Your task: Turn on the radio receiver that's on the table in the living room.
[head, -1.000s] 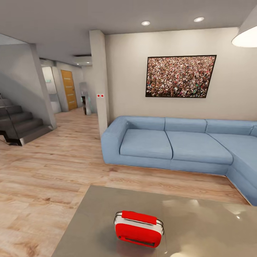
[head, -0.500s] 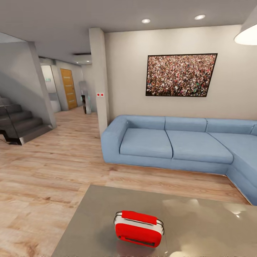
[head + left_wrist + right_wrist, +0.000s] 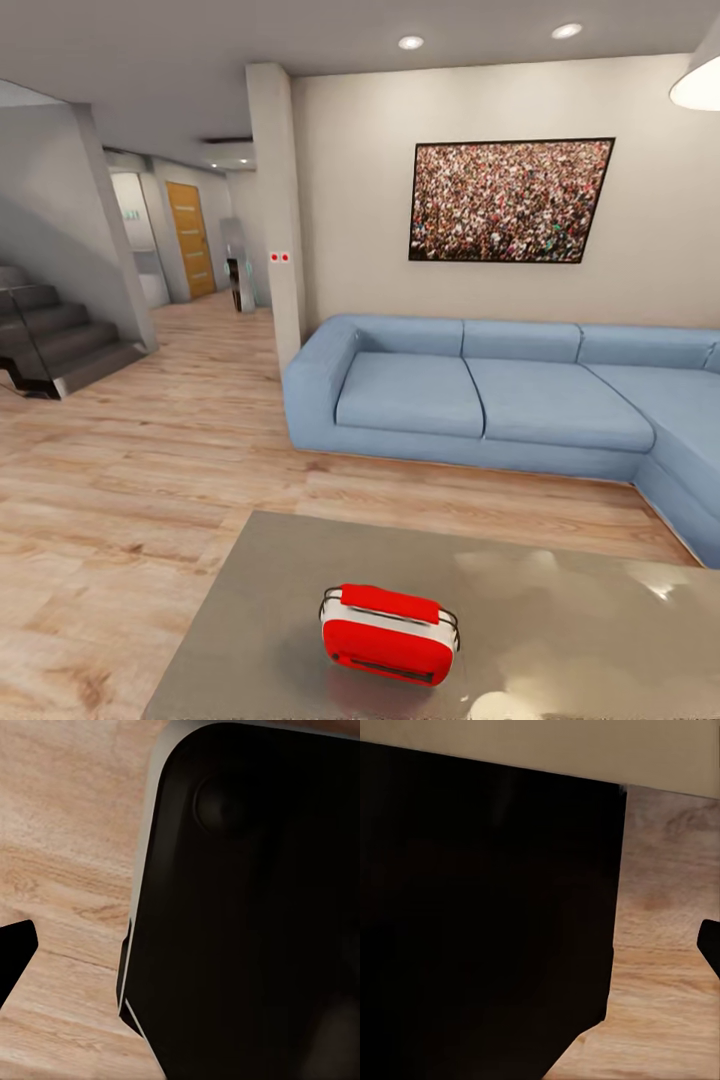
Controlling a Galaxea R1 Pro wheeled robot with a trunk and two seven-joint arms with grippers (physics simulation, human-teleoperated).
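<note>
Position: the robot appears to be already at the table (image 3: 560, 640); judged, the reach has not begun.
Radio receiver: the radio receiver (image 3: 389, 633) stands upright on the table top at about 6 o'clock in the head view, red body, white band, thin handle, dark slot on the face turned this way.
Grippers: cannot tell whether either is released or clenched. In the left wrist view a dark fingertip (image 3: 13, 952) shows at the edge beside a large black housing (image 3: 247, 907); the right wrist view gives a black panel (image 3: 487, 922) and a dark tip (image 3: 711, 945) over wood floor.
Step in hand, advice: judged, close in squarely on the radio's face before raising an arm; the switch cannot be made out, so confirm it from nearer. Press lightly, since a small radio on a glossy top may slide.
Surface: table top flat, grey-taupe, reflective, with bright lamp glare toward 4 o'clock; radio sits near its middle-left, well apart from the edges visible.
Floor: light wood planks (image 3: 120, 470) around the table.
Room, beyond: blue L-shaped sofa (image 3: 500, 400) at 1 o'clock; framed crowd picture (image 3: 508, 200) above it; pillar (image 3: 278, 200) at 12; stairs (image 3: 55, 335) at 10; orange door (image 3: 190, 238) down the hall.
</note>
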